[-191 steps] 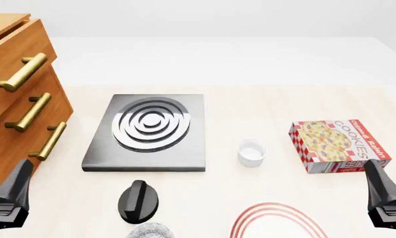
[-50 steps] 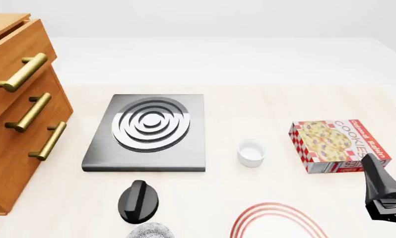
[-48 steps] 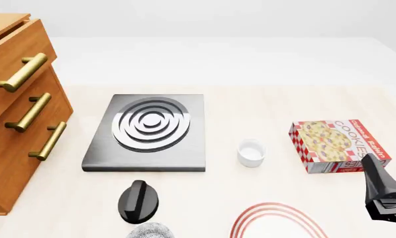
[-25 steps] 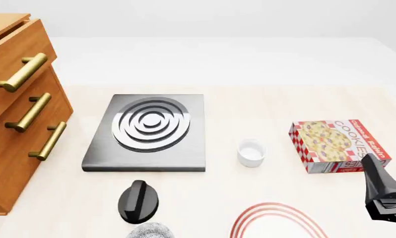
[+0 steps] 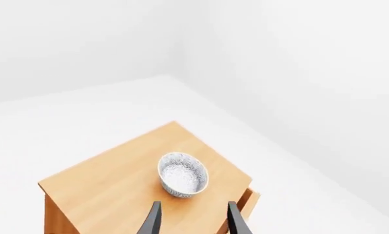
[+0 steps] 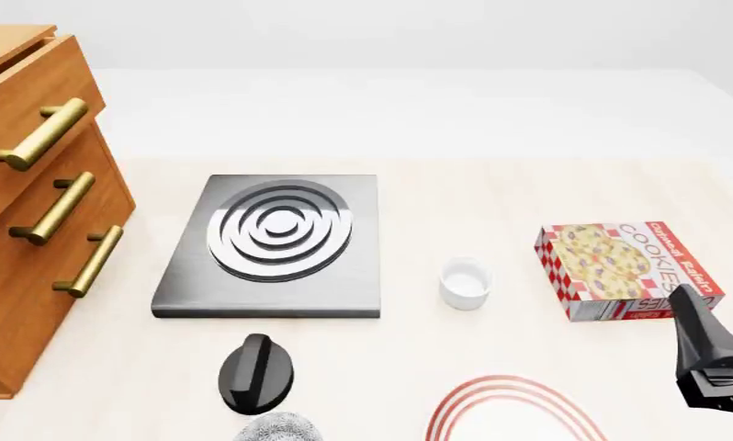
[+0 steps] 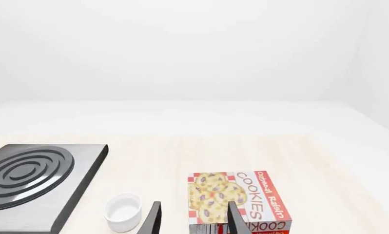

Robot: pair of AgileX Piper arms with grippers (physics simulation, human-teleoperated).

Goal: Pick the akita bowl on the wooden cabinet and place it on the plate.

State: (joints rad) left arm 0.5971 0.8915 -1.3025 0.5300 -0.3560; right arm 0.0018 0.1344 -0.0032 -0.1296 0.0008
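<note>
Looking down from the left wrist camera, the bowl (image 5: 182, 174) sits upright on the flat top of the cabinet (image 5: 110, 185), a little away from its edges. The left gripper (image 5: 193, 220) hangs above the cabinet top, just beside the bowl, with its two fingers spread apart and nothing between them; it does not touch the bowl. From the front, the cabinet (image 6: 29, 202) stands at the left side of the table (image 6: 490, 197), and its brass handles (image 6: 48, 209) face toward the middle. The plate (image 6: 513, 409) with red rings lies at the near edge, right of centre, and only its far part shows. A second speckled bowl (image 6: 278, 428) is at the near edge too, left of the plate, just in front of a black knob (image 6: 256, 372). The grey stove (image 6: 275, 243) lies in the middle, the white cup (image 6: 465, 283) is to its right, and the cookie box (image 6: 624, 269) is further right. The right gripper (image 7: 193, 220) is low at the near right corner, with its fingers also apart and empty, pointing toward the cookie box (image 7: 237, 201) and the cup (image 7: 124, 212).
</note>
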